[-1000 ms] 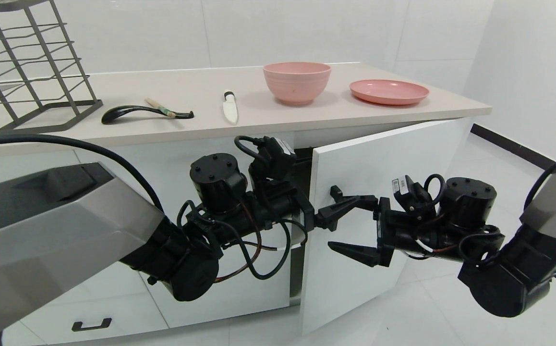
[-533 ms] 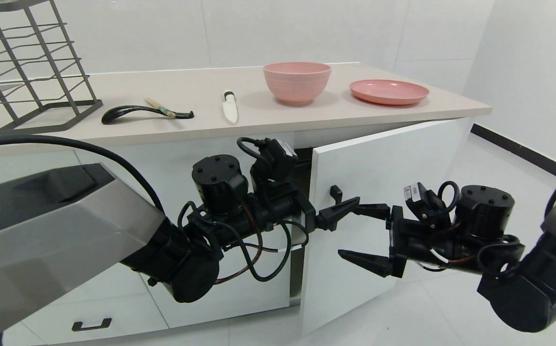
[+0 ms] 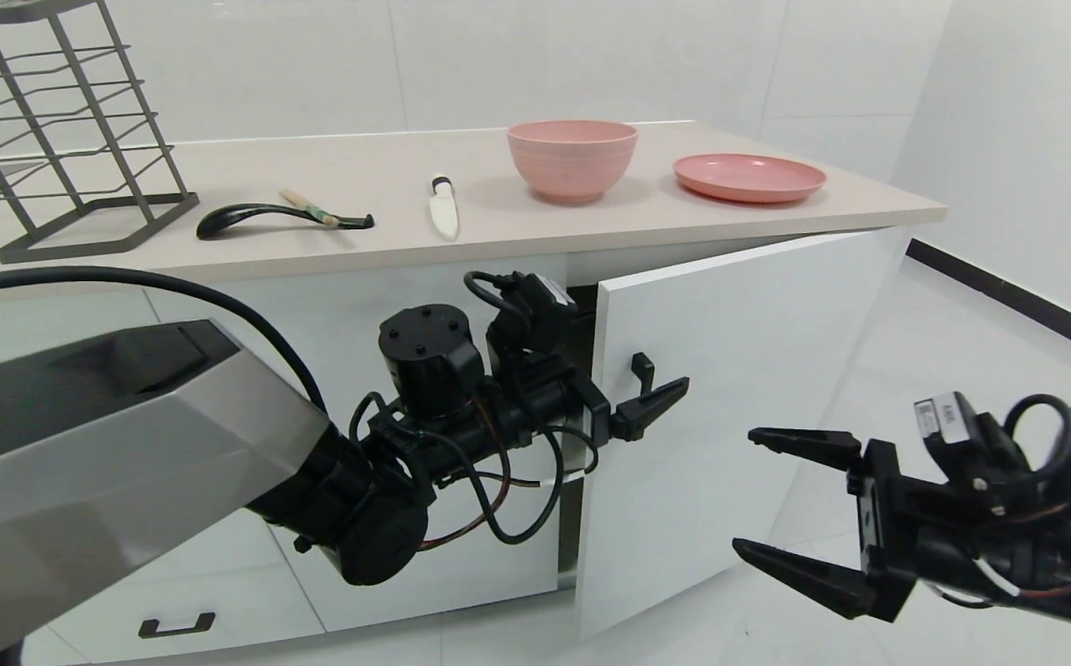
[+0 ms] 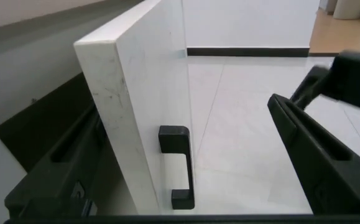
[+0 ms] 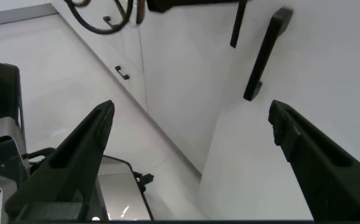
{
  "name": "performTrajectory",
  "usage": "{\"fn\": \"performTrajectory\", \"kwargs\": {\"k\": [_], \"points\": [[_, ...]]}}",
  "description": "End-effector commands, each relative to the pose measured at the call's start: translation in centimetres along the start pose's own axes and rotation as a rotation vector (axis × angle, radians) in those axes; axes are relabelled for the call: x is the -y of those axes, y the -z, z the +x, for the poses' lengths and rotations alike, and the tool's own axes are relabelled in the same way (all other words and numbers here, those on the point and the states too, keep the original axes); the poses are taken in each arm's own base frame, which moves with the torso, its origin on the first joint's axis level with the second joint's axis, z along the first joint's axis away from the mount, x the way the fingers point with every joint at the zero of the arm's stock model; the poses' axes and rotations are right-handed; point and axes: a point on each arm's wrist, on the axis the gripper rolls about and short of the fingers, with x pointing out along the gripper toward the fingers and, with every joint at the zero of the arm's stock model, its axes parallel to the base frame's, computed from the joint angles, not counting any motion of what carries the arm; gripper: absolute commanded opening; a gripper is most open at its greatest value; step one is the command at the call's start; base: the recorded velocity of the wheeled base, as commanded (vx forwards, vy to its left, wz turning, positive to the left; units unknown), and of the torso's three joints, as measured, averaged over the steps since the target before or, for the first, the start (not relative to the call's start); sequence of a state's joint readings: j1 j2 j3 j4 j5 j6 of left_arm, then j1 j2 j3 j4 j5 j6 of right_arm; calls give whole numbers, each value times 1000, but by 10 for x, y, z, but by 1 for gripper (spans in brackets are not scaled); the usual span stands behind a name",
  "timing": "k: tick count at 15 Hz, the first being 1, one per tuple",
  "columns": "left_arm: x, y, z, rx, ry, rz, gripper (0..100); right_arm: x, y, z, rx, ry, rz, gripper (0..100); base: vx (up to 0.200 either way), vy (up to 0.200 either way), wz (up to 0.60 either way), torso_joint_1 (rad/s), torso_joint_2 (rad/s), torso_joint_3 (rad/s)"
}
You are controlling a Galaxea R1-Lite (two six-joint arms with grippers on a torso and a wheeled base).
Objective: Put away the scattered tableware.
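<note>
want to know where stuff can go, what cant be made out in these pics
- cabinet interior: head view, just a dark gap behind the half-open door and the left arm.
- wire rack: head view, top cut off by the picture's upper edge.
- thin stick at the black spoon handle: head view, too small to tell what it is.

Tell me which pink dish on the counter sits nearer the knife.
The pink bowl, the deep one: it stands just right of the knife, while the flat pink plate lies beyond it, farther right.
</note>
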State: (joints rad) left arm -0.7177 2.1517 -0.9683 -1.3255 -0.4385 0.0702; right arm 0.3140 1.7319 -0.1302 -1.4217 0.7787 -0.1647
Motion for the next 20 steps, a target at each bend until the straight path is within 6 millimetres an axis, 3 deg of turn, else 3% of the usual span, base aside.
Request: {"fn": "performTrajectory", "kwargs": {"k": [1, 4, 14, 20], "points": [[6, 3, 3, -6, 18, -5, 100, -7, -21, -24, 76, 69, -76, 100, 0, 0, 0, 0, 0, 0], [10, 7, 5, -14, 24, -11, 100, -3, -36, -44, 130, 170, -137, 100, 0, 0, 0, 0, 0, 0], [54, 23, 2, -42, 123, -37, 100, -22, -58, -65, 223, 219, -244, 100, 0, 0, 0, 0, 0, 0], [83, 25, 11, 14, 198, -28, 100, -28, -72, -72, 276, 233, -307, 100, 0, 0, 0, 0, 0, 0]]}}
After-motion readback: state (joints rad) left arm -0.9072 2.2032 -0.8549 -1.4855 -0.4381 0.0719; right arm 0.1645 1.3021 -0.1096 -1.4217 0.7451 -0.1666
